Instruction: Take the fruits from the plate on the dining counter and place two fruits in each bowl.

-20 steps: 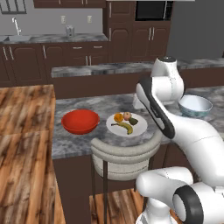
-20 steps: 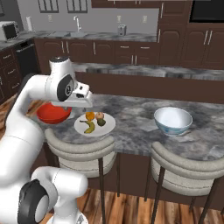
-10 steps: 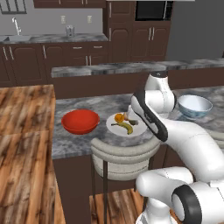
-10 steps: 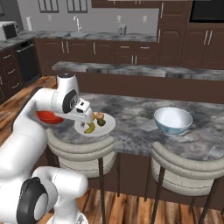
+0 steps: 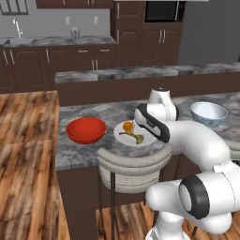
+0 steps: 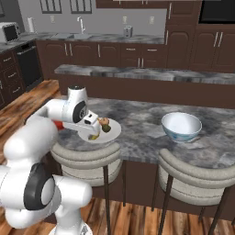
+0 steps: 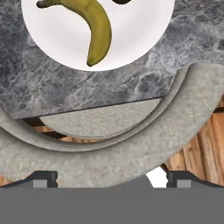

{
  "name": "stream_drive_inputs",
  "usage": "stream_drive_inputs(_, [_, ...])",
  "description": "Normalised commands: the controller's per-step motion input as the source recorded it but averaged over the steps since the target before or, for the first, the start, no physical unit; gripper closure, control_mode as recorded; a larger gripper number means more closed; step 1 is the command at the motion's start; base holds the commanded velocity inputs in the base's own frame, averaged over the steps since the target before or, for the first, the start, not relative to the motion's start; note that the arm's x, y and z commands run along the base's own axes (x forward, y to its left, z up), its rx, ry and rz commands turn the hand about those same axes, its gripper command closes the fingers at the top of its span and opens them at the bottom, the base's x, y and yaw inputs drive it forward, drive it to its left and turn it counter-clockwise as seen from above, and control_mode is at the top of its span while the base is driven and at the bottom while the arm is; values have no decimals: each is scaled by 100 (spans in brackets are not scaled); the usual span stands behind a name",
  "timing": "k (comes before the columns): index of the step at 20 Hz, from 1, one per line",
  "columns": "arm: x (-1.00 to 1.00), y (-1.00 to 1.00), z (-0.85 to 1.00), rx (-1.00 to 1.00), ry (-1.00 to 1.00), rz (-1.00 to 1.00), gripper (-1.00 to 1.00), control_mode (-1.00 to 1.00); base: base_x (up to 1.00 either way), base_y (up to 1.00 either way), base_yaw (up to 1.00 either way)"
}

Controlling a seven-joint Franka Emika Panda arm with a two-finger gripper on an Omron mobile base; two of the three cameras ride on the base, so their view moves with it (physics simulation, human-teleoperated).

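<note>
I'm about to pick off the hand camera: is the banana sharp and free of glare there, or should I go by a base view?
Hand view: banana sharp on the plate, evenly lit, no glare, but cropped at the top. Left base view: softer and small, the arm partly covering the plate.

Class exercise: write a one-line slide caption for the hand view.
Open gripper looks down past a grey stool at a banana on the white plate.
</note>
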Motion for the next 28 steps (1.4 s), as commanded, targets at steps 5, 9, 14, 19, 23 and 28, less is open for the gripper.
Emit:
stream_drive_inputs(5, [45,1,-33,0,0,0,-100,-100,0,0,0])
stream_drive_inputs(9, [48,1,-30,0,0,0,-100,-100,0,0,0])
stream_drive_inputs(14, [49,2,-23,0,6,0,-100,-100,0,0,0])
stream_drive_inputs(19, [37,7,-25,0,6,0,-100,-100,0,0,0])
stream_drive_inputs(23, [38,6,-27,0,8,0,-100,-100,0,0,0])
stream_drive_inputs(28, [42,0,-26,0,7,0,-100,-100,0,0,0])
